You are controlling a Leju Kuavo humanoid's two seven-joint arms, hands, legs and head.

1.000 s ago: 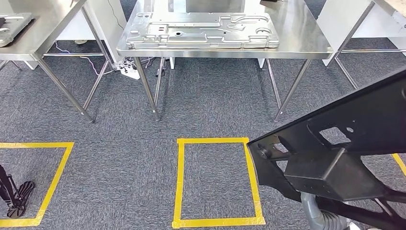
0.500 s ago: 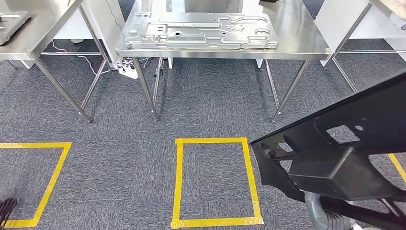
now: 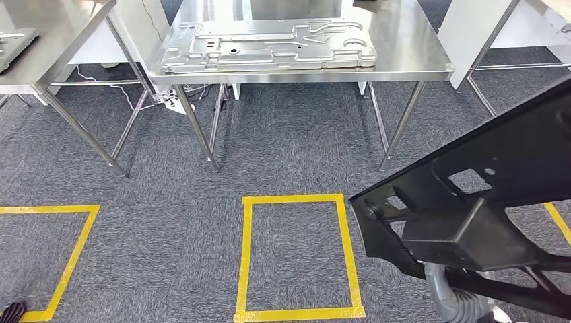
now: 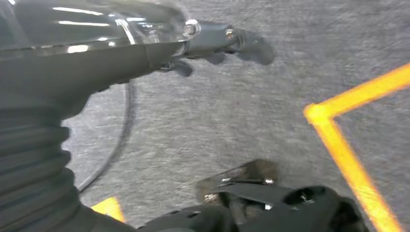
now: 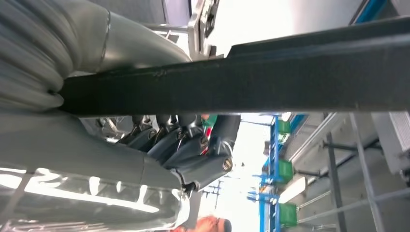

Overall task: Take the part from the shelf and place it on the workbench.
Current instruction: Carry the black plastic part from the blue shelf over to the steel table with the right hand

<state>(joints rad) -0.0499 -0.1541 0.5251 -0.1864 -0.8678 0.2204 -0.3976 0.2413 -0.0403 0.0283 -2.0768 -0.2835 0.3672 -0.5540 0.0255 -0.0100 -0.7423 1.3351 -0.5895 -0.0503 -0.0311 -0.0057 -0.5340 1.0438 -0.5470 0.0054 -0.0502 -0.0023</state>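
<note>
A large black frame-like part fills the lower right of the head view, held up and tilted above the carpet. My right hand grips it, with the dark fingers curled around the part's flat black bar. The grey ribbed wrist cover shows below the part. The steel workbench stands ahead across the carpet, with a big stamped silver panel lying on it. My left hand hangs over the grey carpet, fingers stretched out and holding nothing.
A yellow tape rectangle marks the floor in front of me, another lies to the left. A second steel table stands at the far left. A white power strip with cables lies under the workbench's left legs.
The camera has moved: the whole scene has slid a little left and the workbench top sits about as high as before in the picture. The black part stays in my right hand.
</note>
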